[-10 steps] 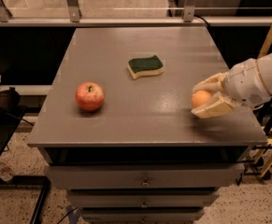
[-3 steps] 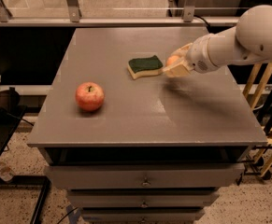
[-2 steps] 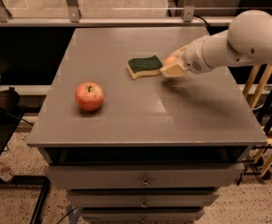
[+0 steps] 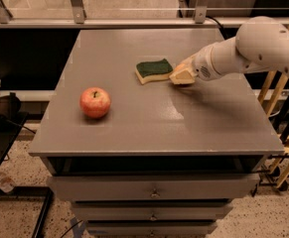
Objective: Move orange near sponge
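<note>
The sponge [image 4: 153, 68], dark green on top with a pale yellow base, lies on the grey table [image 4: 134, 128] right of centre towards the back. My gripper [image 4: 181, 76] reaches in from the right and sits low over the table, right against the sponge's right end. Its tan fingers [image 4: 184, 74] are closed around the orange, which they partly hide from this view. No orange lies anywhere on the tabletop.
A red-yellow apple [image 4: 95, 102] stands on the left part of the table. Drawers [image 4: 154, 190] sit under the tabletop. A yellow frame [image 4: 283, 108] stands off the right edge, and a railing [image 4: 134, 21] runs behind the table.
My gripper carried the orange from the table's right front edge back and left to the sponge. Over the last second it crept slightly closer and lower.
</note>
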`<state>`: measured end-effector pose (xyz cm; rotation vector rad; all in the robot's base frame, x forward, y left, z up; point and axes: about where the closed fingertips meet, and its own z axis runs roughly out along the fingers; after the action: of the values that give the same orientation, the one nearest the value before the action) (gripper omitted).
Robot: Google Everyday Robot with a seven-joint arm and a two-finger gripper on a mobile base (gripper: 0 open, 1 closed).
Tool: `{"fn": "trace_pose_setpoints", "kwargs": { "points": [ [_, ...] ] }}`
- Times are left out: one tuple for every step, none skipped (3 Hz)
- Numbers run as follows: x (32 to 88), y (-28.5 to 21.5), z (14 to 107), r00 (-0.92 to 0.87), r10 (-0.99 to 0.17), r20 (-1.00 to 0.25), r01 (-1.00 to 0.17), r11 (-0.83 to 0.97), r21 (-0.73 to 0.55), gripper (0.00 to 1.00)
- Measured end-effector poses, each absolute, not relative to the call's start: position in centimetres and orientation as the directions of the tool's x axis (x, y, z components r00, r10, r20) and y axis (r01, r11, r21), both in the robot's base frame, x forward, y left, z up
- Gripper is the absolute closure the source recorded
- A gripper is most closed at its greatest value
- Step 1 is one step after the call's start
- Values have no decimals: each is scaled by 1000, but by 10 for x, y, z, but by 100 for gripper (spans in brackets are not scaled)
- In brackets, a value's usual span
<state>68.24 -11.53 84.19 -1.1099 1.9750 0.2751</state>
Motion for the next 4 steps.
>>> {"fn": "trace_pose_setpoints", "kwargs": {
  "points": [
    [682, -113, 841, -259, -605, -752, -790, 582, -196, 81],
    [682, -111, 840, -259, -606, -752, -792, 579, -194, 58],
    [682, -109, 839, -258, -607, -752, -794, 577, -193, 35],
    [682, -107, 838, -257, -608, -751, -796, 574, -191, 11]
  ]
}}
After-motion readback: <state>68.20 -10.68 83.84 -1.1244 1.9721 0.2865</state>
